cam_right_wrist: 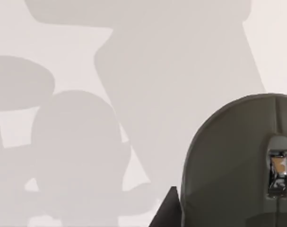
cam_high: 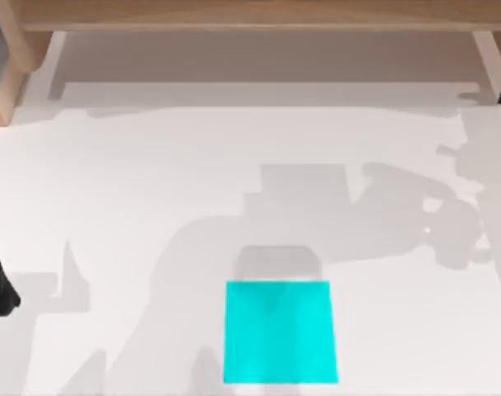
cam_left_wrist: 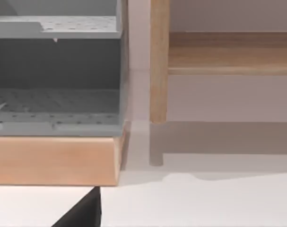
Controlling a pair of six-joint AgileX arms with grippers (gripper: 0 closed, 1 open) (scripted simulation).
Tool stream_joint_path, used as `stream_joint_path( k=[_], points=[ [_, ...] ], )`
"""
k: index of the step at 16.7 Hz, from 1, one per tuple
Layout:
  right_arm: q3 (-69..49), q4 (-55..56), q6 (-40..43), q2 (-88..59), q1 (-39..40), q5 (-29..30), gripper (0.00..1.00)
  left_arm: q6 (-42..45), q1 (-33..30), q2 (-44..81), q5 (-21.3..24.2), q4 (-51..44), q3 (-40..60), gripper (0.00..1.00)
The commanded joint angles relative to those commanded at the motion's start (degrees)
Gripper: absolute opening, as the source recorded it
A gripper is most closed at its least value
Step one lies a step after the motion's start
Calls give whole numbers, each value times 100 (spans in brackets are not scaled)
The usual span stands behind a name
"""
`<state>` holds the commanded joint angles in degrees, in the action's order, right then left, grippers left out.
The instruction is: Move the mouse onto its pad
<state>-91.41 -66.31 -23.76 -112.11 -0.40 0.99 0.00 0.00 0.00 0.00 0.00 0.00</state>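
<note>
Mouse (cam_right_wrist: 233,165): dark grey, rounded, shiny scroll wheel; pad (cam_high: 279,332): plain cyan square. Finger states: can't tell.

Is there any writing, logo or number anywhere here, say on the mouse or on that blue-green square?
None can be read.
The mouse, seen close in the right wrist view, has a plain dark shell and a scroll wheel, no logo.
The pad is bare cyan with no marks.
The grey perforated shelf in the left wrist view carries no label.
</note>
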Motion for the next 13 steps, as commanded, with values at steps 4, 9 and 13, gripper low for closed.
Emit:
stream_joint_path(
  k=[4, 9, 13],
  points=[
    [45, 61, -725, -100, 1184, -33, 0, 0, 0, 0, 0, 0, 0, 100],
    [274, -15, -1726, -424, 2985, -154, 0, 0, 0, 0, 0, 0, 0, 100],
    [303, 63, -2351, -537, 4190, -119, 0, 0, 0, 0, 0, 0, 0, 100]
  ],
)
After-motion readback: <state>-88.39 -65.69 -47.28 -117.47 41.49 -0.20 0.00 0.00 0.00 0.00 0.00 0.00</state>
